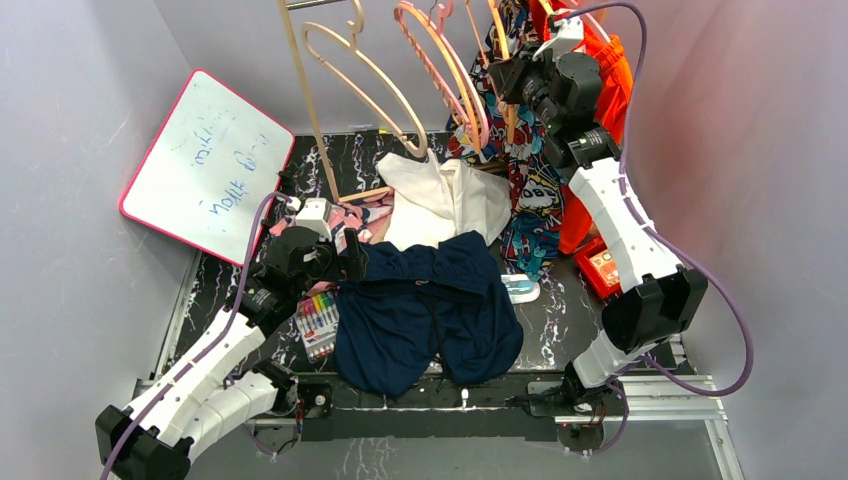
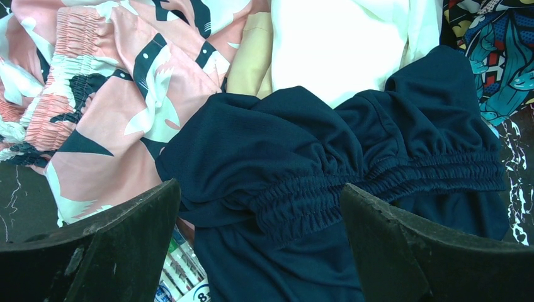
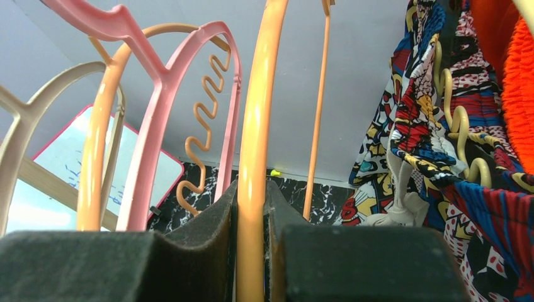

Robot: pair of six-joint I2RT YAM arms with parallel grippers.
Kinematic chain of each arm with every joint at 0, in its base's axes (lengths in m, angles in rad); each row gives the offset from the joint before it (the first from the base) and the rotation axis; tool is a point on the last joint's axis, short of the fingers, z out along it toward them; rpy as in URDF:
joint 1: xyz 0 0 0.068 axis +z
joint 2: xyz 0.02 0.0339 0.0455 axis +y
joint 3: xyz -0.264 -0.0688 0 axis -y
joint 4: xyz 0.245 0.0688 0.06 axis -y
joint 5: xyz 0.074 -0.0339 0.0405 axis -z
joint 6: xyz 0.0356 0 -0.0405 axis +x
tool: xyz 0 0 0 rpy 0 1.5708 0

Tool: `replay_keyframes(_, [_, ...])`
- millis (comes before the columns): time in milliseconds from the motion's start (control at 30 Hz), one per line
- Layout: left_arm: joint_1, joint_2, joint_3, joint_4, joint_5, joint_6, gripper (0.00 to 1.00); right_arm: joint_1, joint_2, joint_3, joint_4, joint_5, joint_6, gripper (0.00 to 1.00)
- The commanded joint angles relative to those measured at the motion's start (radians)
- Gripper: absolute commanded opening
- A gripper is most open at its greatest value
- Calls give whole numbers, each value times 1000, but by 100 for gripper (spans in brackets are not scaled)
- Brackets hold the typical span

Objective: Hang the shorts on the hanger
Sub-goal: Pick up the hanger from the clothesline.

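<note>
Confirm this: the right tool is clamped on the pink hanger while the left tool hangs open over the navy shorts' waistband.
Wrong hanger. The right tool is clamped on the orange-tan hanger, as the right wrist view shows; the pink hanger hangs beside it. The left tool does hang open over the waistband of the navy shorts.

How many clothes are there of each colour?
Navy-blue shorts: 1
White garment: 1
Pink patterned garment: 1
Comic-print shorts: 1
Orange shorts: 1
Beige garment: 1
Total: 6
</note>
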State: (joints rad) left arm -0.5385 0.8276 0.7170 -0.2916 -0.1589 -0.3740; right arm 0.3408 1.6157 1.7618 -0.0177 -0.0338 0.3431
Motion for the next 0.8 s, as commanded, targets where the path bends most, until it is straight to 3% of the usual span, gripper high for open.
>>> replay_keyframes(0, [5,-7,9,7,12,7,97,1,-82,-7,156,-16,5,0])
replay_keyframes(267, [5,-7,8,6,11,7,97,1,-96,-13,155,-21,8,0])
replay_keyframes(767, [5,-10,8,5,0,9,97,1,-216,-178,167,-5,11,0])
